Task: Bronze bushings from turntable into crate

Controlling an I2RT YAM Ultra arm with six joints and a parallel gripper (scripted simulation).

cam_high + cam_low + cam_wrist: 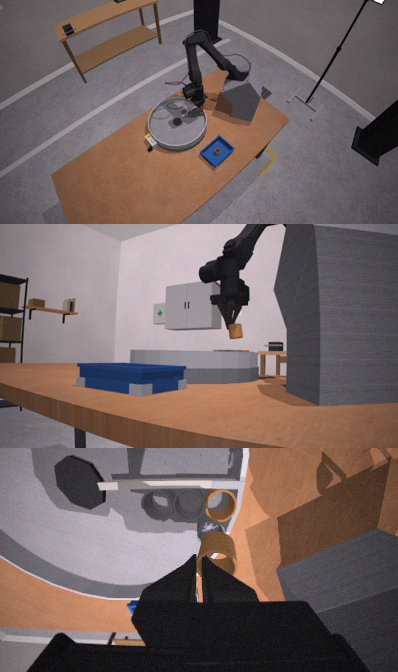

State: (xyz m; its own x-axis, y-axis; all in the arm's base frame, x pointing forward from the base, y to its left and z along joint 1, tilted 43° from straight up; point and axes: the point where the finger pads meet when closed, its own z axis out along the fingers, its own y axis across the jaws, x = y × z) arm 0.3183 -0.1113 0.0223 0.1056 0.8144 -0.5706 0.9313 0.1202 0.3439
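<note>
"While the turntable (168, 135) (193, 359) (100, 543) is being checked, what's held by the gripper (199, 105) (230, 327) (199, 559)?"

"One bronze bushing (200, 108) (236, 331) (217, 542), pinched by its wall btwn the nearly closed fingers. It's held slightly tilted, above the turntable near its rim, w/ a visible gap below."

"And what's left on the turntable?"

"Another bronze bushing (245, 351) (220, 520) is seen by the rim, upright, open end up. Next to it, inward, two steel bushings are lined up: the nearer steel bushing (189, 503), then the farther steel bushing (145, 505). All 3 are set alongside a pale bar (160, 484), and the black hub (177, 121) (80, 482) is seen at the turntable's middle."

"Crate status?"

"The blue crate (224, 158) (109, 379) (132, 607) is placed just beside the turntable, apart from it, on the tbl. One delivered bushing (217, 154), bronze, is contained in it, approx. mid-floor. On the turntable's other side, a small white box (152, 142) w/ a yellow patch is set close to the rim."

"Grey pedestal (240, 101) (301, 317) (340, 568)?"

"Beside the turntable too, w/ the arm mounted on top."
</note>
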